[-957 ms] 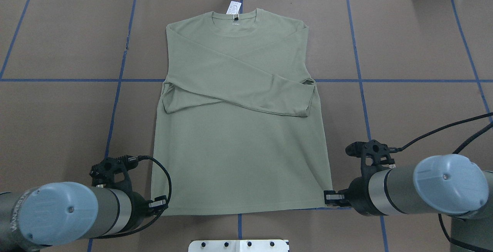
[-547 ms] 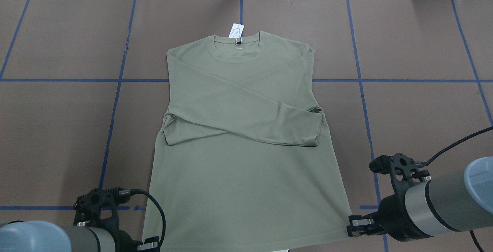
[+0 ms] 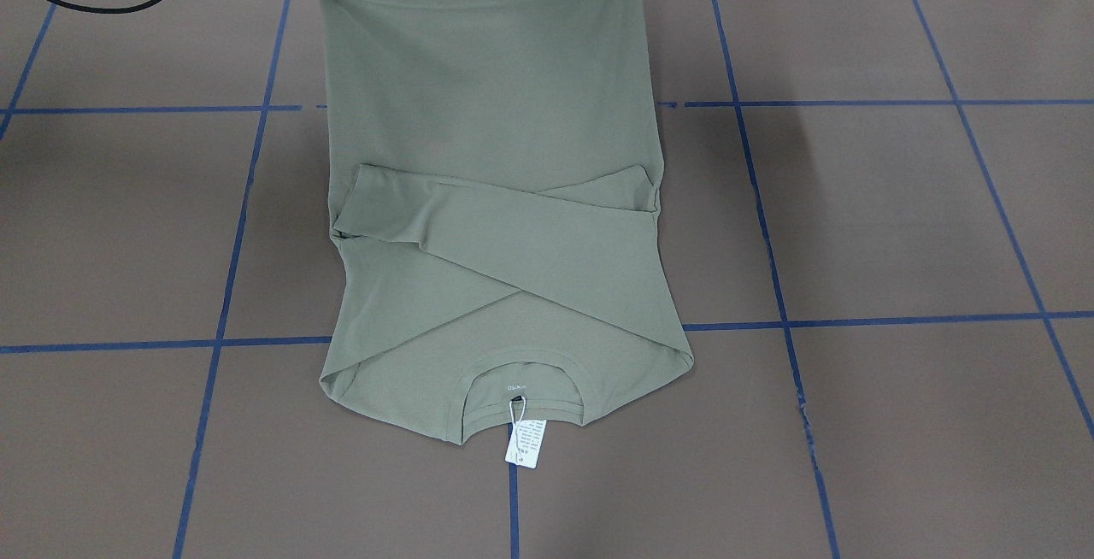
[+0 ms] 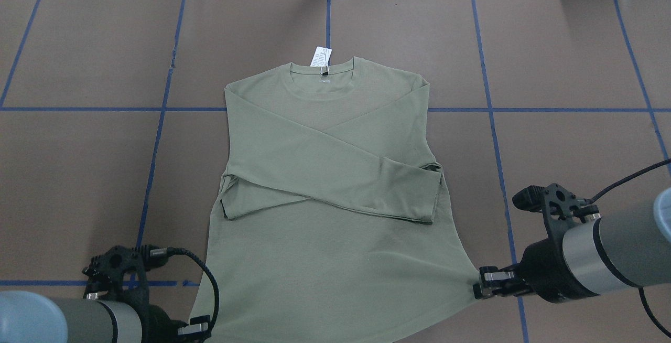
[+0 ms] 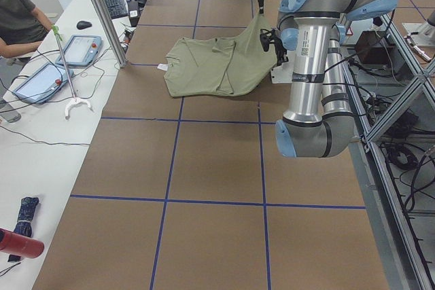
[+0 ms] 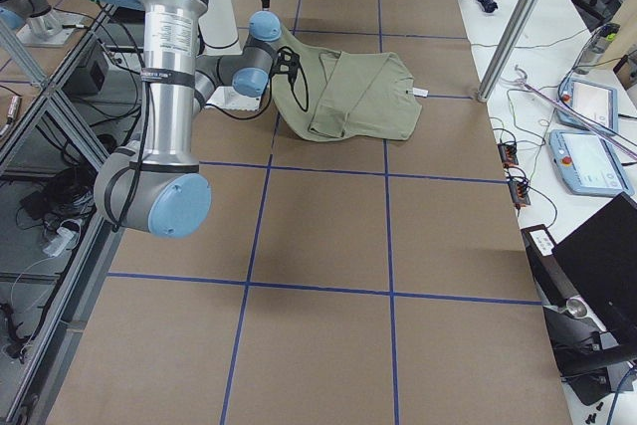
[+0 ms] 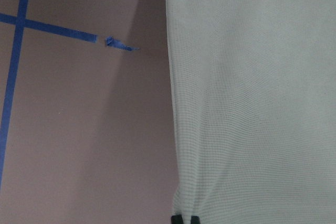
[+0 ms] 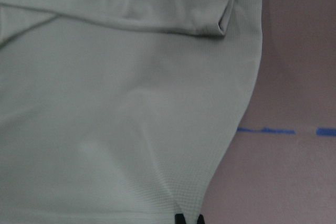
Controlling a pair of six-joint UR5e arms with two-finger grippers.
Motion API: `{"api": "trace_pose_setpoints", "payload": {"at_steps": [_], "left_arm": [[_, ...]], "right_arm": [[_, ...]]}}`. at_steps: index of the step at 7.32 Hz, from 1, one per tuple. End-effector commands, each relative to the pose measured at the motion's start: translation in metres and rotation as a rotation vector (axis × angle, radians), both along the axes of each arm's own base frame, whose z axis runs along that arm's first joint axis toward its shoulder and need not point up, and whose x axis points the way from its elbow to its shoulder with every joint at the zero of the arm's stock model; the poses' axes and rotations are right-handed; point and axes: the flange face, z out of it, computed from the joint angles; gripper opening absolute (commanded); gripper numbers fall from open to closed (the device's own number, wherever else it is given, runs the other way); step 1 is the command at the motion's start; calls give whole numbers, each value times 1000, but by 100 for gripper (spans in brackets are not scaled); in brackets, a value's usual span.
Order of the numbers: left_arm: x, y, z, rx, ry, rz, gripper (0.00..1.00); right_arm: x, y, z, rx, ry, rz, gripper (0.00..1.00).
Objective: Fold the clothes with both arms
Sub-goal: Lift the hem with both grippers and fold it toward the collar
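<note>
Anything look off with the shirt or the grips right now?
Nothing serious: the left gripper and right gripper each pinch a hem corner of the shirt, sleeves crossed flat. Only the hang tag sticks out beyond the neckline.

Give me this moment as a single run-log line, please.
left gripper: shut on shirt hem corner | right gripper: shut on opposite hem corner | hem: raised off table | sleeves: crossed

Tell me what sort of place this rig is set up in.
Most likely a robotics lab cell: a paper-covered table gridded in blue tape, control pendants on a white side bench, and a person seated there.
</note>
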Motion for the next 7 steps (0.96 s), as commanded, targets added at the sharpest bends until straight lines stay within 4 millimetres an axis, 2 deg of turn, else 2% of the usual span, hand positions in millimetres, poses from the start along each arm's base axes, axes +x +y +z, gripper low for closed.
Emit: {"api": "trace_pose_setpoints", "payload": {"at_steps": [1, 2, 3, 4, 5, 7], "left_arm": [[-19, -99, -1, 105, -22, -61, 0], [-19, -144, 0, 126, -49, -106, 0], [-8, -186, 2, 133, -83, -146, 0], [-9, -219, 5, 153, -111, -170, 0], [-12, -248, 14, 174, -115, -199, 0], [10, -305, 51, 178, -112, -251, 0]], "right_arm": [[11, -74, -13, 16, -28, 162, 0], [14, -106, -11, 14, -20, 226, 0], [4, -147, -10, 20, -5, 277, 0], [-20, -189, -17, 44, 7, 296, 0], [-35, -224, -18, 39, 26, 318, 0], [-44, -271, -9, 29, 70, 352, 0]]}}
